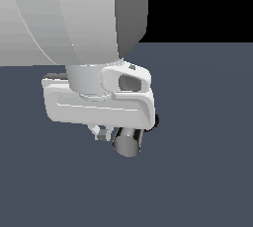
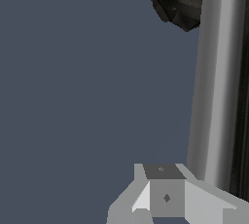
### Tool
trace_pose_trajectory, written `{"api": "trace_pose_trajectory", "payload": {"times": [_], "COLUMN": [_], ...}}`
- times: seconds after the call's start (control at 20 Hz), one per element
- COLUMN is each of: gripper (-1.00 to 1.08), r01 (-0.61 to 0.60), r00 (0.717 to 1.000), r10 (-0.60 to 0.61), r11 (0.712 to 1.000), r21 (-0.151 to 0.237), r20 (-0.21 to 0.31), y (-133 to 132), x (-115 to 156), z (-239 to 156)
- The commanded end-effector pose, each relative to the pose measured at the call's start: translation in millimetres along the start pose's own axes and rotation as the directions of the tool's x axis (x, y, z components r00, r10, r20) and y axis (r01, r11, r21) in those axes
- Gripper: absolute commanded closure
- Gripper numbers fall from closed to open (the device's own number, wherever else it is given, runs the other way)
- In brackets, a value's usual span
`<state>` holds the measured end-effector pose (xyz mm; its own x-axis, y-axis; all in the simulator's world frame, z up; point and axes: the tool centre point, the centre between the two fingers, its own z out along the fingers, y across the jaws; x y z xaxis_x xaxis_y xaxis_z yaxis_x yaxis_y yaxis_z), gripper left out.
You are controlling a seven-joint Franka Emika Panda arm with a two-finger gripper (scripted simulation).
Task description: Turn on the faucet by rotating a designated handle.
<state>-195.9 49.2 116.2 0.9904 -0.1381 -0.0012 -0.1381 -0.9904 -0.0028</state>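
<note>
Shiny round handle (image 1: 128,142) at five o'clock under smooth white gripper (image 1: 101,134), jaws unclear, on flat grey floor (image 1: 202,137).

A flat slate-blue floor (image 1: 202,171) fills the lower scene — above it, a black backdrop (image 1: 202,4).

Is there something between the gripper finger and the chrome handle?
Nothing: in the wrist view the finger sits right beside the handle, with no object between; whether they touch is unclear.
</note>
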Motion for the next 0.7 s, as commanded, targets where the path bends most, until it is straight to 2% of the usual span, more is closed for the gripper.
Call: {"api": "trace_pose_trajectory", "payload": {"times": [0.0,0.4,0.65], "gripper": [1.08,1.08,1.08], "r01": [-0.002,-0.003,-0.003], "r00": [1.0,1.0,1.0], "r10": [0.002,0.003,0.003], "r11": [1.0,1.0,1.0], "r21": [0.0,-0.001,-0.001], "r20": [-0.001,-0.001,-0.001], "y": [-1,-1,22], "x": [1,2,3], "z": [4,6,7]}}
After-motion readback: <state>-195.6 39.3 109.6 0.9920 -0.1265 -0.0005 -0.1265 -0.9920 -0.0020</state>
